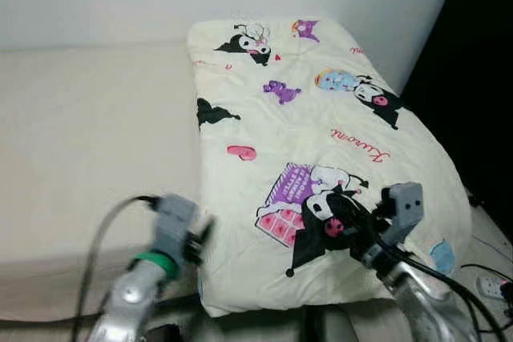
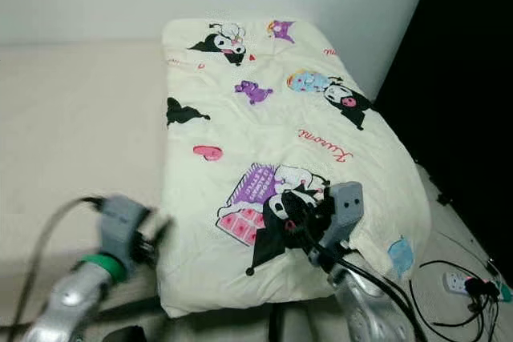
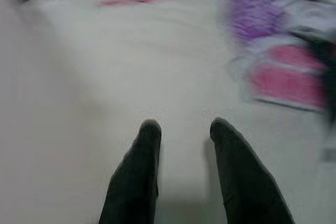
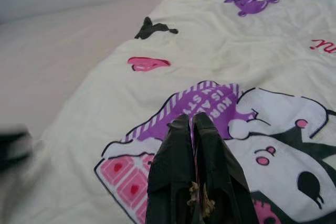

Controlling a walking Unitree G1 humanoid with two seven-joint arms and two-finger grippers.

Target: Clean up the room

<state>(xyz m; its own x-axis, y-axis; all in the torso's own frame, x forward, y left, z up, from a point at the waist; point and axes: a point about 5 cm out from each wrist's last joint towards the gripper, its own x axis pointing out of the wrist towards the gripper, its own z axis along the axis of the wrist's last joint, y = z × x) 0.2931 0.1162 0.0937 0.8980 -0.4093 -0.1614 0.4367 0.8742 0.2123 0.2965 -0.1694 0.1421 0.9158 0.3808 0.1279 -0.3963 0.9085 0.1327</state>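
On the bed (image 1: pixel 80 134), our right gripper (image 4: pixel 191 124) is shut on nothing above the blanket (image 1: pixel 321 142). Our left gripper (image 3: pixel 181 129) hangs open just above its near edge. If we grip and then pull too fast, the blanket may slip out or bunch up.

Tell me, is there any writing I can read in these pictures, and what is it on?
"Kuromi": red cursive script printed on the cream blanket, in the head views.
"KUR..." and "IS ST...": white capitals on the blanket's purple patch, partly hidden behind the right gripper; the rest cannot be read.
Small red marks near the blanket's far end: too small to read.
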